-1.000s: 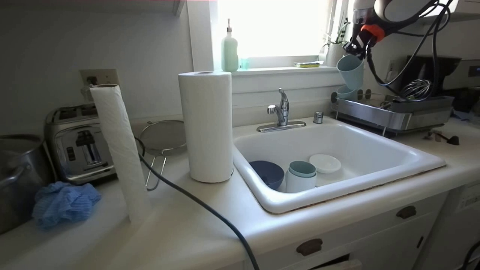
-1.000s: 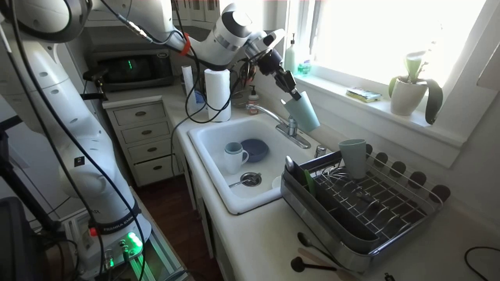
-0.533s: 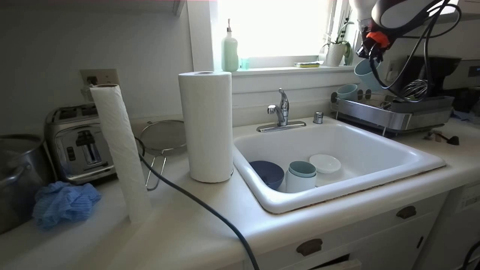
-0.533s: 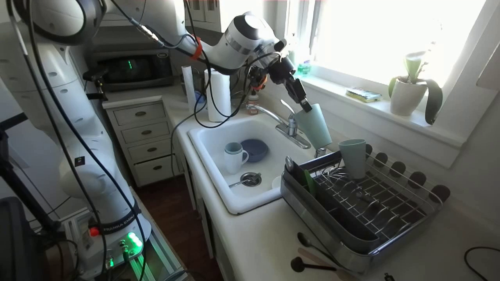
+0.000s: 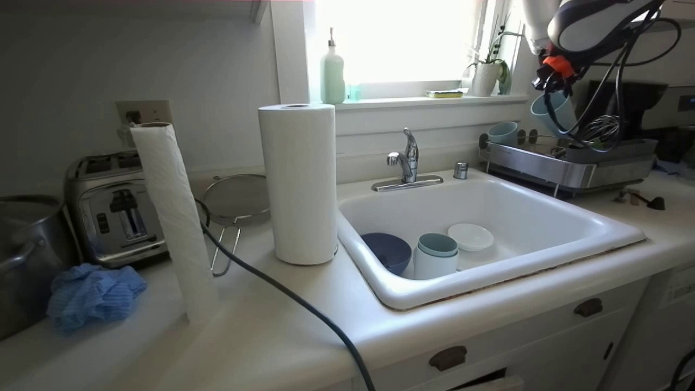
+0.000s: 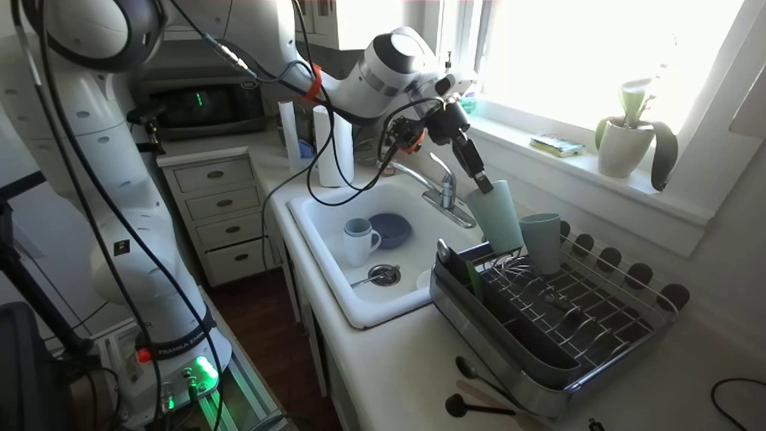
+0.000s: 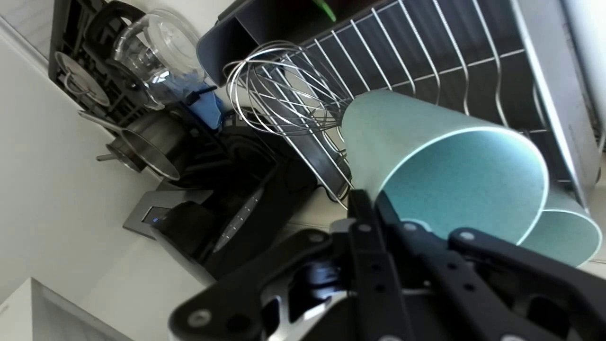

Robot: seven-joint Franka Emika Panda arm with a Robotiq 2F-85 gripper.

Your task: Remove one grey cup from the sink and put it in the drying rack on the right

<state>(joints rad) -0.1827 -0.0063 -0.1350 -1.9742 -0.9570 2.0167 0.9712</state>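
Grey cup [image 6: 497, 218] out of the sink [image 6: 374, 314], rim pinched in gripper [image 7: 371, 198], tilted over the drying rack [image 6: 473, 326] at its eleven o'clock in an exterior view (touching? can't tell). Remaining, I'd judge: settling, release.

The tool [image 6: 483, 184] holds a cup [image 6: 498, 218] over the rack [image 6: 488, 344], just beside a second cup [image 6: 541, 245] in it. In an exterior view the sink [image 5: 521, 231] lies between the towel roll [image 5: 301, 184] at left and the rack at right, holding, left to right, bowl [image 5: 395, 252], mug [image 5: 436, 267] with third cup [image 5: 437, 244] inside, and dish [image 5: 471, 237]
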